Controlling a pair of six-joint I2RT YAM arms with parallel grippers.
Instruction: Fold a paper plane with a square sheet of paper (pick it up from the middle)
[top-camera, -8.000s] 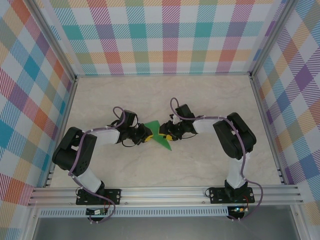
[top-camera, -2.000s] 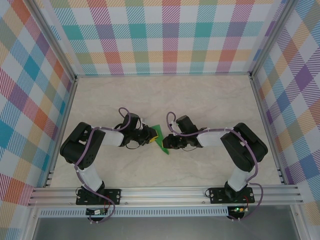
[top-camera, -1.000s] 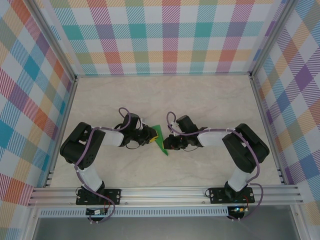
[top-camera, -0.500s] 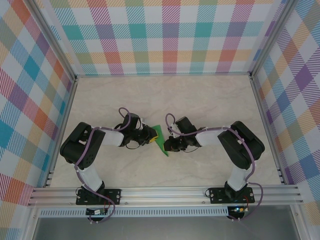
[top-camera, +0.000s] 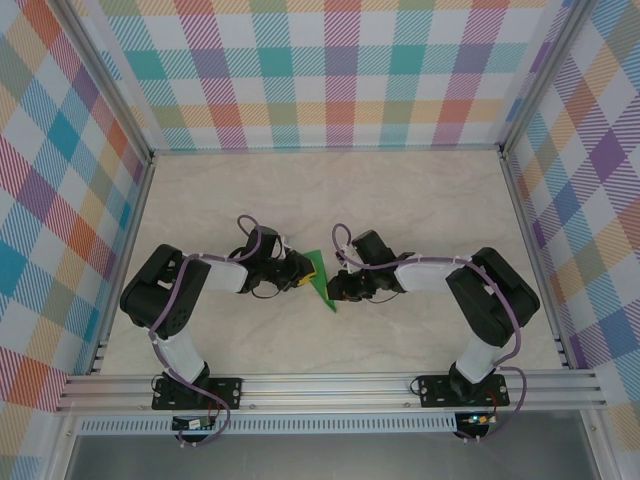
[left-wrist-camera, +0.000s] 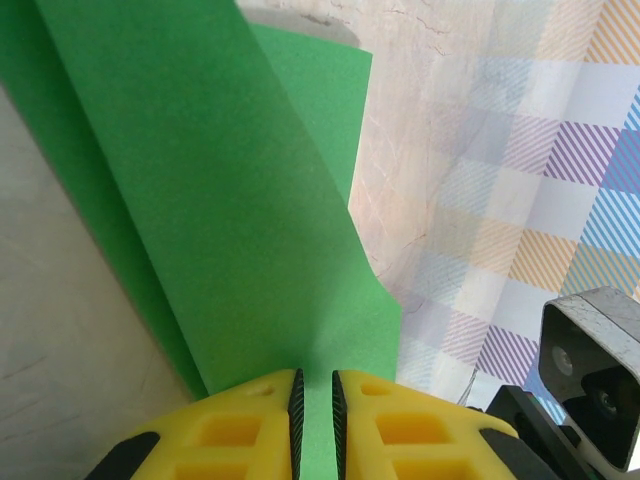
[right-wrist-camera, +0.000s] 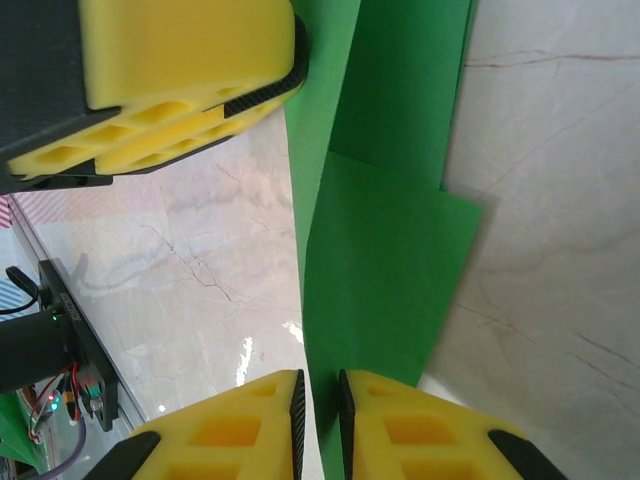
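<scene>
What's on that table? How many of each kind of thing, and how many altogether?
Green paper: 1
Robot arms: 2 (left arm, right arm)
Yellow-fingered hands: 2 (left hand, right hand)
Total: 5

Left arm (top-camera: 215, 268) and right arm (top-camera: 430, 268) low, both jaws inward and nearly together.

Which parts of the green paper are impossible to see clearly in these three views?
Top external: green paper too small to count folds, its sides covered by left gripper and right gripper.
Left wrist: paper's far end cut off by the top edge.
Right wrist: far end cut off likewise.
</scene>
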